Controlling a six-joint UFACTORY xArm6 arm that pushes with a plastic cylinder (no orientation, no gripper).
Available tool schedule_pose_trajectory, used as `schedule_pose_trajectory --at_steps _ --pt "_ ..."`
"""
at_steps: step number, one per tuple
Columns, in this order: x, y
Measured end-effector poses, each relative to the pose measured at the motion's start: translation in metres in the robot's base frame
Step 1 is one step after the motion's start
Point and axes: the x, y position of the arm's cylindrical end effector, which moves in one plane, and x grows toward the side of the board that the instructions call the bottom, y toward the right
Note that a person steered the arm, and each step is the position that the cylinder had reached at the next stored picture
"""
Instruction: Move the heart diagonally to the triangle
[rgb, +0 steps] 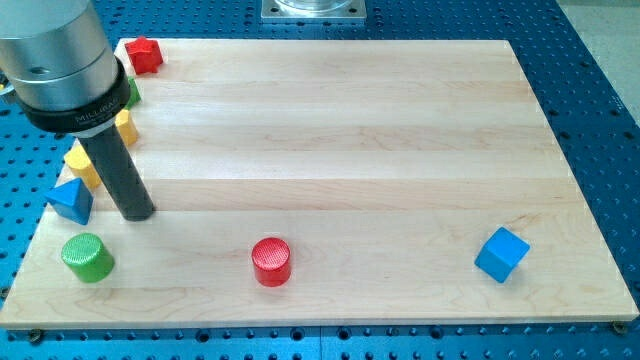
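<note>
My tip (137, 213) rests on the board at the view's left, just right of the blue triangle (70, 200) and apart from it. Two yellow blocks sit close by. One (82, 166) lies just above the triangle and left of the rod. The other (125, 127) is higher up and partly hidden by the rod. I cannot tell which of them is the heart.
A red star-like block (145, 55) sits at the top left corner. A green block (132, 92) is mostly hidden behind the arm. A green cylinder (87, 257), a red cylinder (271, 261) and a blue cube (501, 254) lie along the view's bottom.
</note>
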Motion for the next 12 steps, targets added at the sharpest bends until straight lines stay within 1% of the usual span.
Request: schedule_pose_trajectory --at_steps 1,3,4,5,6,7,8,9,10,11,12 --pt "0.000 0.000" --pt "0.017 0.000" --pt "0.017 -0.004" --pt "0.042 -0.004" --pt "0.053 -0.021" --pt "0.051 -0.021" --pt "0.045 -0.073" --pt "0.044 -0.105" --pt "-0.013 -0.103" --pt "-0.049 -0.077" --pt "-0.069 -0.052"
